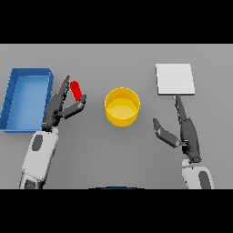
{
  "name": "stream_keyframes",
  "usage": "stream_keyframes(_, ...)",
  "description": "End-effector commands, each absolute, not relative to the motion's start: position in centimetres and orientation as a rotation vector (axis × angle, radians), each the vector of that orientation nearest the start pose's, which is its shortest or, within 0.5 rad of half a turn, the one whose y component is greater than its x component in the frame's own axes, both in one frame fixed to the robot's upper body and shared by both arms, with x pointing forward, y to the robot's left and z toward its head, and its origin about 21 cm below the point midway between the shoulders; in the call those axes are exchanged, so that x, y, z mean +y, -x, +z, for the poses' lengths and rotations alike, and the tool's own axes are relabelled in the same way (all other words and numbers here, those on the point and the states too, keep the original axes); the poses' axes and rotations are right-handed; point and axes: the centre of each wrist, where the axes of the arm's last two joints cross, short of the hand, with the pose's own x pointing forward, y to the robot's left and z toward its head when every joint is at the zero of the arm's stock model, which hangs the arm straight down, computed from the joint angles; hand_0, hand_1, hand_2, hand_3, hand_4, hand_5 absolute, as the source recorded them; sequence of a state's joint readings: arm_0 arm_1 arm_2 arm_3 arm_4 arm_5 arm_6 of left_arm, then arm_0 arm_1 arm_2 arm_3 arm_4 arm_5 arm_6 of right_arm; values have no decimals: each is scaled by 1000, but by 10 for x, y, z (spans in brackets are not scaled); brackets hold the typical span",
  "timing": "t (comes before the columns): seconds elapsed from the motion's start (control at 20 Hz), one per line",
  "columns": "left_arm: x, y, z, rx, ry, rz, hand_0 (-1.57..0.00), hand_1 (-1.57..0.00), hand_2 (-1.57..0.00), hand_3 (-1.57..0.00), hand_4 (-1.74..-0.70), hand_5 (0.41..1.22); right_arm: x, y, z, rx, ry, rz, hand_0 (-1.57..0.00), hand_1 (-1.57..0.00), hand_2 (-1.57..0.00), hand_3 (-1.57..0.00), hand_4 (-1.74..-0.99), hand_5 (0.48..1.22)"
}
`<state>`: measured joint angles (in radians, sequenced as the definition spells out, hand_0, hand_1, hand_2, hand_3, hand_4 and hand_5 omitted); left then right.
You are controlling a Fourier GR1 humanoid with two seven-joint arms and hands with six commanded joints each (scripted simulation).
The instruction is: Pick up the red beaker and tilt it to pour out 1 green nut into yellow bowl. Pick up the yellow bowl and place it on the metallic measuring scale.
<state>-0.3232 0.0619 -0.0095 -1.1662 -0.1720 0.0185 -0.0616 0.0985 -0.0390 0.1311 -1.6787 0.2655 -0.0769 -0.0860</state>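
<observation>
Head view shows our left hand (61, 107) open around the red beaker (78, 90) left of centre; our right hand (179, 129) rests open. Next, we judge, grip it, carry it over the yellow bowl (122, 106) and tilt.

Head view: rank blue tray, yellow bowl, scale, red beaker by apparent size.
1. blue tray, largest
2. scale
3. yellow bowl, close to the scale, so that order is unsure
4. red beaker, partly hidden by the left hand

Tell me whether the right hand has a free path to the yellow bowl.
Probably yes: the right hand is open, and only bare table lies between it and the yellow bowl. The scale sits behind it.
</observation>
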Motion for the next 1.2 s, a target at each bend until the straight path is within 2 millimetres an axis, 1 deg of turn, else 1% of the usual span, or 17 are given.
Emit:
stream_keyframes(0.0, 210, -327, -16, -1532, -106, -296, 1, 1, 1, 1, -1287, 685, -217, -224, 6, -1685, 211, 250, 1, 1, 1, 1, -1269, 638)
stream_keyframes(0.1, 206, -334, -19, -1520, -102, -304, 1, 1, 1, 1, -1298, 689, -215, -221, 8, -1693, 204, 255, 1, 1, 1, 1, -1270, 642)
stream_keyframes(0.15, 205, -334, -21, -1530, -109, -317, 1, 1, 1, 1, -1298, 691, -215, -224, 10, -1696, 211, 251, 1, 1, 1, 1, -1272, 644)
stream_keyframes(0.25, 203, -343, -18, -1516, -114, -317, 1, 1, 1, 1, -1293, 686, -213, -223, 8, -1699, 212, 260, 1, 1, 1, 1, -1267, 644)
stream_keyframes(0.35, 201, -351, -18, -1503, -118, -318, 1, 1, 1, 1, -1289, 683, -217, -224, 12, -1700, 203, 252, 1, 1, 1, 1, -1269, 642)
stream_keyframes(0.4, 199, -355, -17, -1505, -109, -316, 1, 1, 1, 1, -1289, 683, -218, -222, 10, -1698, 203, 248, 1, 1, 1, 1, -1268, 641)
stream_keyframes(0.45, 198, -356, -19, -1506, -103, -317, 1, 1, 1, 1, -1289, 683, -216, -222, 9, -1696, 196, 241, 1, 1, 1, 1, -1265, 638)
stream_keyframes(0.5, 198, -359, -21, -1499, -97, -314, 1, 1, 1, 1, -1297, 686, -216, -221, 9, -1693, 200, 237, 1, 1, 1, 1, -1268, 639)
stream_keyframes(0.55, 201, -361, -20, -1512, -86, -308, 1, 1, 1, 1, -1309, 688, -220, -225, 11, -1685, 206, 234, 1, 1, 1, 1, -1269, 640)
stream_keyframes(0.75, 192, -363, -26, -1539, -60, -280, 1, 1, 0, 1, -1348, 704, -220, -222, 9, -1688, 219, 250, 1, 1, 1, 1, -1261, 641)
stream_keyframes(0.8, 190, -364, -27, -1551, -48, -255, 1, -26, -67, -31, -1378, 724, -219, -221, 10, -1692, 216, 251, 1, 1, 1, 1, -1259, 642)
stream_keyframes(0.85, 192, -366, -26, -1557, -50, -227, -119, -146, -182, -124, -1410, 750, -220, -219, 10, -1698, 215, 246, 1, 1, 1, 1, -1260, 642)
stream_keyframes(0.9, 190, -371, -24, -1539, -51, -205, -285, -328, -364, -292, -1449, 783, -221, -219, 8, -1691, 228, 252, 1, 1, 1, 1, -1258, 644)
stream_keyframes(0.95, 188, -374, -23, -1522, -62, -196, -441, -481, -523, -547, -1448, 871, -219, -217, 7, -1688, 230, 256, 1, 1, 1, 1, -1257, 645)
stream_keyframes(1.0, 186, -373, -24, -1527, -80, -207, -662, -699, -733, -724, -1500, 941, -219, -220, 10, -1684, 233, 252, 1, 1, 1, 1, -1255, 644)
stream_keyframes(1.1, 182, -374, -25, -1544, -87, -247, -989, -1013, -1034, -926, -1575, 1042, -218, -218, 7, -1687, 219, 243, 1, 1, 1, 1, -1254, 645)
stream_keyframes(1.15, 182, -375, -26, -1558, -84, -263, -1106, -1125, -1142, -974, -1603, 1078, -216, -220, 7, -1680, 224, 241, 1, 1, 1, 1, -1252, 644)
